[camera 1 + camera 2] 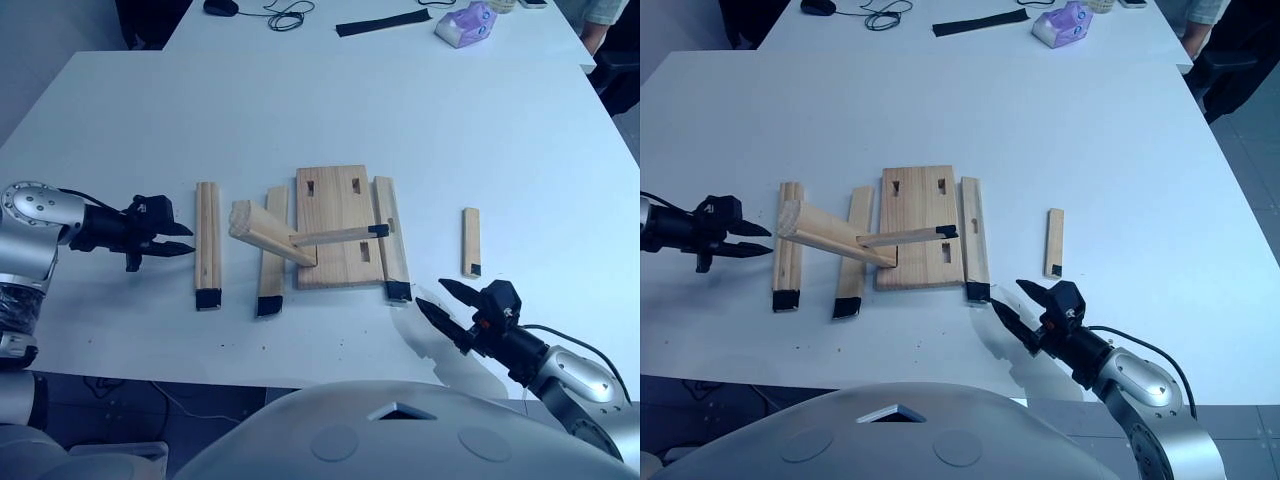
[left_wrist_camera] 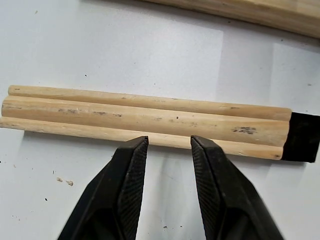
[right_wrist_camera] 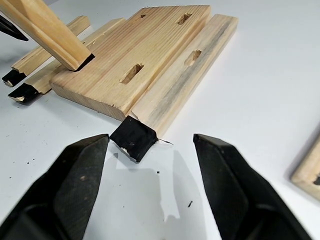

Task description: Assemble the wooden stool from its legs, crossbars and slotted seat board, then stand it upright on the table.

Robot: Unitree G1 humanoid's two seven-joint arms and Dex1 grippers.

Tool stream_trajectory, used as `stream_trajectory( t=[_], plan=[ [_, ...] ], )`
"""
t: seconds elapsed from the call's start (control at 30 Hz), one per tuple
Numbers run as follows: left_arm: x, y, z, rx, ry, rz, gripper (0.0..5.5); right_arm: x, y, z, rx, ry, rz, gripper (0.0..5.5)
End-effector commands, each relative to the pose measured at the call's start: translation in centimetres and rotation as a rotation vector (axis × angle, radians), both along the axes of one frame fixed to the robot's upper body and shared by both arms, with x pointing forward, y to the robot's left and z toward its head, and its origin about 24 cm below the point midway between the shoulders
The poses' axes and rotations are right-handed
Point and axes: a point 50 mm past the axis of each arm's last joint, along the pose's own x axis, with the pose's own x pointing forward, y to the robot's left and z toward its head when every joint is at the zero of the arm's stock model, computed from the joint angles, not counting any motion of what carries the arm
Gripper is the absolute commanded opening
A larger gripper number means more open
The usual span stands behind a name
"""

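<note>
Seat board of pale, slotted rectangular wood (image 1: 335, 205) lies flat on the white table (image 1: 500, 130), flanked by black-tipped legs whose long axes run away from us. Our left gripper (image 1: 188, 241), fingers slightly apart and empty, sits just beside the outermost left leg (image 1: 207, 243), which lies crosswise to its fingertips. Our right gripper (image 1: 432, 294), spread wide, faces the black-capped near end of the right-hand leg (image 1: 393, 260) against the board. We read no print on the wood.

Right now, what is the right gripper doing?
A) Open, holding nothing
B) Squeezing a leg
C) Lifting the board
A: the right gripper stands wide open and grips nothing; the black-tipped leg beside the board lies on the table just ahead of it.
</note>
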Motion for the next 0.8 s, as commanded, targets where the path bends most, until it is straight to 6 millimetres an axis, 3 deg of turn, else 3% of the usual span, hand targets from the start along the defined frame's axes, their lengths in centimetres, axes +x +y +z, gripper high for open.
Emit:
stream_trajectory(
  t=[0.03,0.47,0.8],
  plan=[
    [-0.3,0.0,-0.6,0.020,0.002,0.000,1.59,-0.1,0.1,0.1,-0.006,-0.005,0.000,3.09],
    [-0.5,0.0,-1.0,0.034,0.000,-0.023,1.59,-0.4,0.0,0.2,-0.008,0.003,-0.003,3.09],
    [-0.2,-0.9,-0.2,-0.077,-0.007,-0.046,1.59,-0.4,0.0,0.2,-0.008,0.002,-0.006,3.09]
  ],
)
